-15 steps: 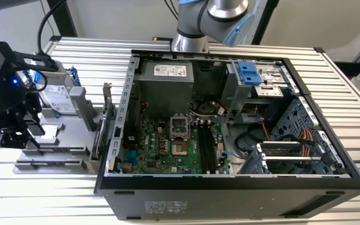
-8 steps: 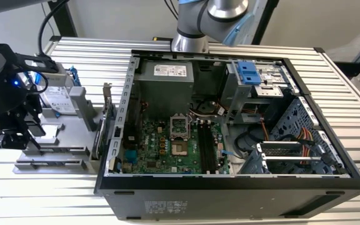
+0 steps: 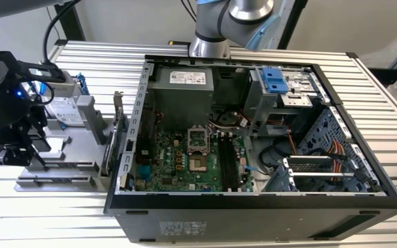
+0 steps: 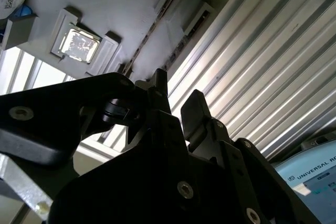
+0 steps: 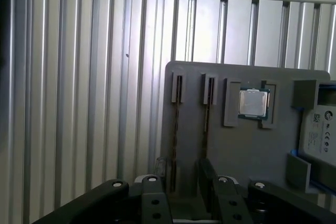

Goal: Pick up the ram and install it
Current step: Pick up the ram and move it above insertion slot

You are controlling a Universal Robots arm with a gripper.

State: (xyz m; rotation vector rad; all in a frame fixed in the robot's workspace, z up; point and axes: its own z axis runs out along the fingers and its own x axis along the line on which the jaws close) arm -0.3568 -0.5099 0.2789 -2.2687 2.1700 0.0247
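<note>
The ram (image 5: 176, 129) stands on its edge in a slot of the grey tray (image 5: 236, 150), at the exterior view's left of the computer (image 3: 254, 214), and the gripper (image 5: 181, 174) hangs just over it with jaws apart and empty, so it is not picked up or put in yet

Item: ram (image 5: 176, 129). One thin, dark stick; in the first wrist view you see it edge-on, standing on its long edge in a slot of the grey holder (image 5: 236, 150).
</note>
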